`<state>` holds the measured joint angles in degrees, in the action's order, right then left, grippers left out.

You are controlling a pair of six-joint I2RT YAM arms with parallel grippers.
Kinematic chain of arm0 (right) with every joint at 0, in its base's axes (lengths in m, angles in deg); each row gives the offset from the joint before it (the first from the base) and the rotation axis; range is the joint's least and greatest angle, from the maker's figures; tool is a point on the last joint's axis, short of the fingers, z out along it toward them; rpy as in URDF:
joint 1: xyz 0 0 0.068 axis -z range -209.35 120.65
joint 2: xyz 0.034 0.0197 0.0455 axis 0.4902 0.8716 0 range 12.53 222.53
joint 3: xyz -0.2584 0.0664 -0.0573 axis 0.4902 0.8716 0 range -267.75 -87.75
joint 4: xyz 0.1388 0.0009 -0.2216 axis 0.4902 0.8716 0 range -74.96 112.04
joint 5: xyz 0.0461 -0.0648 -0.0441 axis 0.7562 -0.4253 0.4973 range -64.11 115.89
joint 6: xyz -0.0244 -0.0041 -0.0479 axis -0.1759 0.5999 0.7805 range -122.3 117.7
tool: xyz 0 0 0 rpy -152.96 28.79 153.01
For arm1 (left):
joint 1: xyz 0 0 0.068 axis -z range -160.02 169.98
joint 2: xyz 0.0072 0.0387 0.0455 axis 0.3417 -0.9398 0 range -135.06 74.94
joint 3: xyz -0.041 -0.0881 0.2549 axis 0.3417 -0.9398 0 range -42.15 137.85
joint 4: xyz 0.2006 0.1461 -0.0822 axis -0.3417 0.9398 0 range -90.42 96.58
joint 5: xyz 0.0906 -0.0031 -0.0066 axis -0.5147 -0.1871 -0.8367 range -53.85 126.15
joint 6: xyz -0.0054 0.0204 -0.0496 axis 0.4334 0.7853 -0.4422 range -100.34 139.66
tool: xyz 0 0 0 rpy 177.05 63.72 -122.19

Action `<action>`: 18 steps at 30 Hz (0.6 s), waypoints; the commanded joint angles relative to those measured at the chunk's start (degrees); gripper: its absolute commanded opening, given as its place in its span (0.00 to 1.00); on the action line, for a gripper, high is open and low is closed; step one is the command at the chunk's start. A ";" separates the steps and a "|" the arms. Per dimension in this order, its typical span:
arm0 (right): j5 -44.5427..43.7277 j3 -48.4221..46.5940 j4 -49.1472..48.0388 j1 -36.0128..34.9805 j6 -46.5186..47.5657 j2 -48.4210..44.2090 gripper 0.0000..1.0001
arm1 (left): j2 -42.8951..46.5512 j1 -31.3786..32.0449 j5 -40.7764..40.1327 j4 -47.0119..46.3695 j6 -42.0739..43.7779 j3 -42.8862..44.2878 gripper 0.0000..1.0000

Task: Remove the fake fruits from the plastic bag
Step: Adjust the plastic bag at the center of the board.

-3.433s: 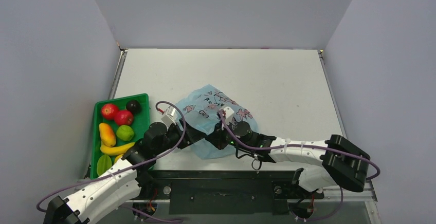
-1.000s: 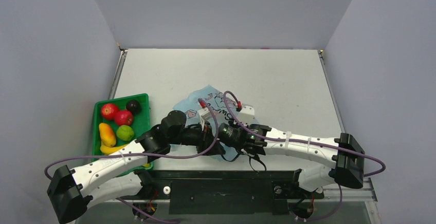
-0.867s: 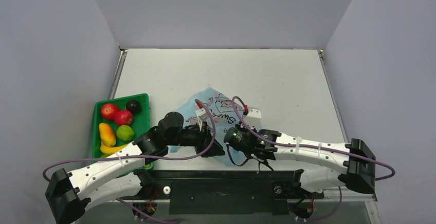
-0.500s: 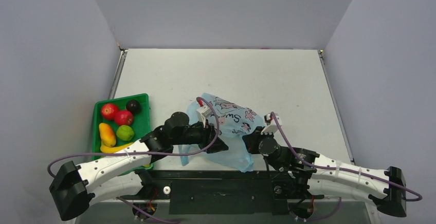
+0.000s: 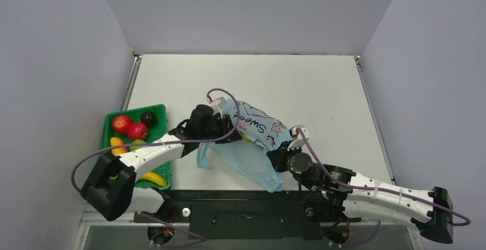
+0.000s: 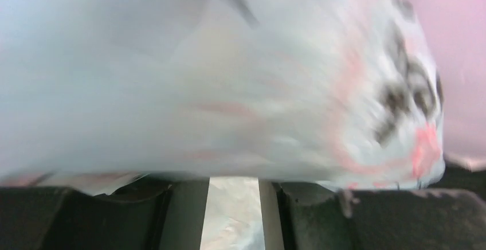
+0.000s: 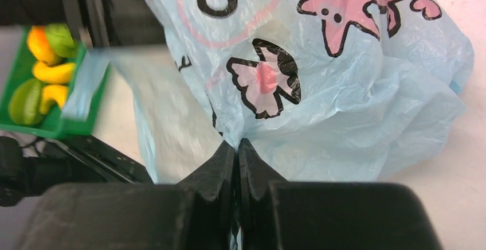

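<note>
Ideally the plastic bag (image 5: 255, 127), slung between both arms, is tipped slowly, mouth lowest, so the fake fruits hidden inside it roll onto the desk (image 5: 321, 89). The right end effector (image 7: 236, 149) is clamped on a fold of the bag, its arm stretched low along the near edge. The left end effector (image 6: 234, 204) presses against the bag's left side, arm reaching past the green tray (image 5: 133, 110), and blur hides whether it grips.

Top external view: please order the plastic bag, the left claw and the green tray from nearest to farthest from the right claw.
1. The plastic bag: pinched in the right claw itself, in the middle.
2. The left claw: at the bag's left end, across the bag.
3. The green tray: far left of the view, beyond the left claw.
</note>
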<state>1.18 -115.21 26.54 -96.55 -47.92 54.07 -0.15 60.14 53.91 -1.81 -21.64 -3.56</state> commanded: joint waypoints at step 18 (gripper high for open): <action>-7.42 -1.70 8.19 -0.75 2.47 -1.81 0.00 | 9.26 4.36 -7.11 -13.62 2.41 -6.05 0.36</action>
<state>-3.06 -112.11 36.25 -96.95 -46.35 52.04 3.24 57.26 50.13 -8.80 -19.43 -6.41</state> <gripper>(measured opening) 0.005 0.360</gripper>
